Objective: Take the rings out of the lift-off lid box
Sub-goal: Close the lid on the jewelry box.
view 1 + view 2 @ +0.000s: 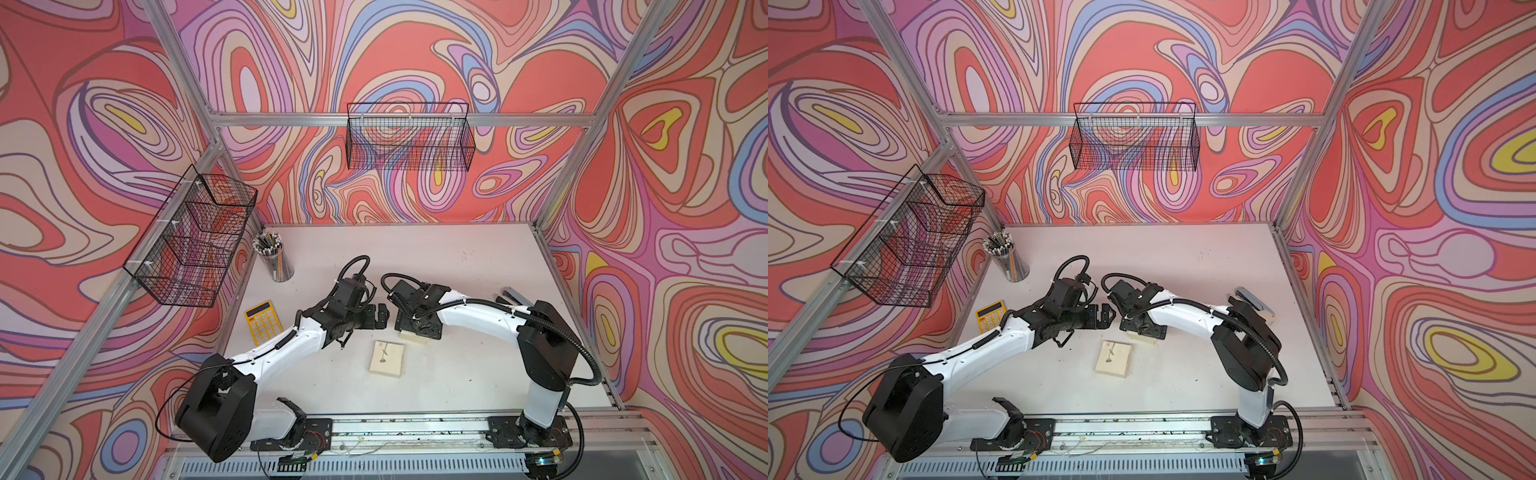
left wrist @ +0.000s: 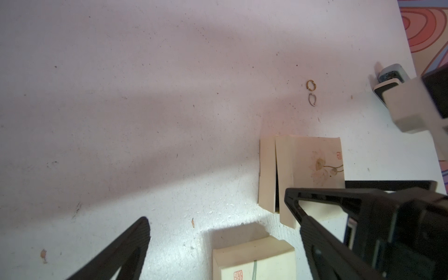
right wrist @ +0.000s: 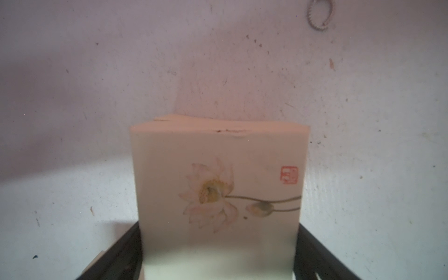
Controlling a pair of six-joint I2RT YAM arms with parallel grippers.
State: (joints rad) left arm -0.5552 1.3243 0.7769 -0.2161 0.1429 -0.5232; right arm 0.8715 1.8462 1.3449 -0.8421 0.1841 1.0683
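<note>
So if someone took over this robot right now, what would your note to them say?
Left claw: open, empty.
Right claw: fingers against both sides of the lotus box; looks like a grip.
One ring and the other ring lie side by side on the table, outside the box.
Done: rings are out.
Left: seating the box's lid, which is still ajar, then letting go.
</note>
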